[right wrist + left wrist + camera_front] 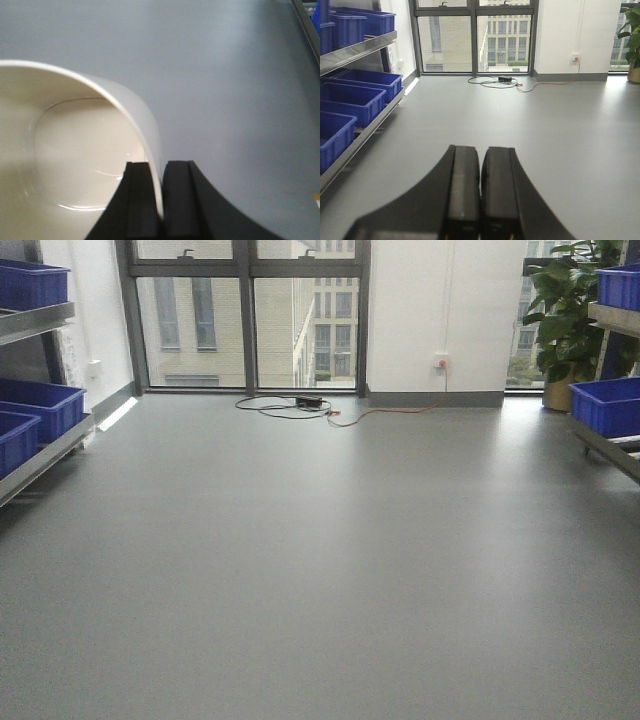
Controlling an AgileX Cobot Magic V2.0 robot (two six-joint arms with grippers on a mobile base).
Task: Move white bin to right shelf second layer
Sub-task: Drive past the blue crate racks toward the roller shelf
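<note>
Right now the right claw (161, 172) is pinched tight on the thin wall of the white bin (75, 150), with one finger inside and one outside. In the right wrist view the bin hangs at 9 o'clock from the claw, over the grey floor (240, 100). It looks empty. The left claw (481, 155) has its fingers pressed together and holds nothing.

The grip is on one edge only, so I think the bin could tip or slip out if the arm swings fast. Its wall is smooth and shiny, which makes slipping easier. It could also bump a blue crate (605, 405) on the right shelf (610, 450), at 3 o'clock in the front view, if it comes in too low.

The floor is flat and a bit shiny. Cables (300, 405) lie by the big window (250, 315) at 12 o'clock. A plant (570, 310) stands at 2 o'clock. More blue crates (350, 100) sit on the left shelf (365, 47) at 9 o'clock.
</note>
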